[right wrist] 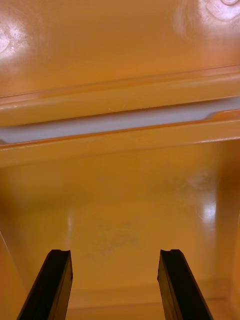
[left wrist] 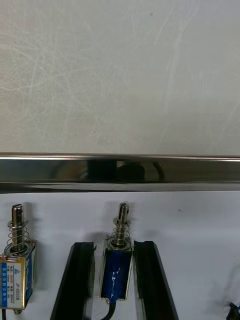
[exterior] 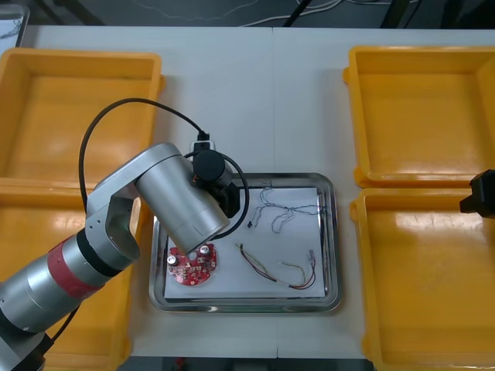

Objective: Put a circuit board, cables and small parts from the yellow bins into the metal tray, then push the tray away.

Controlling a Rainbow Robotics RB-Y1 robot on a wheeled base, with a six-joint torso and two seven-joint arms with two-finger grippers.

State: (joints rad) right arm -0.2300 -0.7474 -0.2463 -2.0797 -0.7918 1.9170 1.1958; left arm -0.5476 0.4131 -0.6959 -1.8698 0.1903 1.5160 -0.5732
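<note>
Two small parts lie at ten o'clock in the metal tray (exterior: 329, 232). Left gripper (left wrist: 114, 245) jaws are opening around one small metal part (left wrist: 116, 272). Right gripper (right wrist: 116, 252), at three o'clock, is wide open and empty. Risk: a careless release could topple the freed part against the second part (left wrist: 17, 272).

I work at a light, scratched table (exterior: 255, 100); dark floor (exterior: 93, 11) lies beyond its far edge.

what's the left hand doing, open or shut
Half open and opening around a small metal part: it sits loose between the left hand's fingers, inside the tray.
</note>
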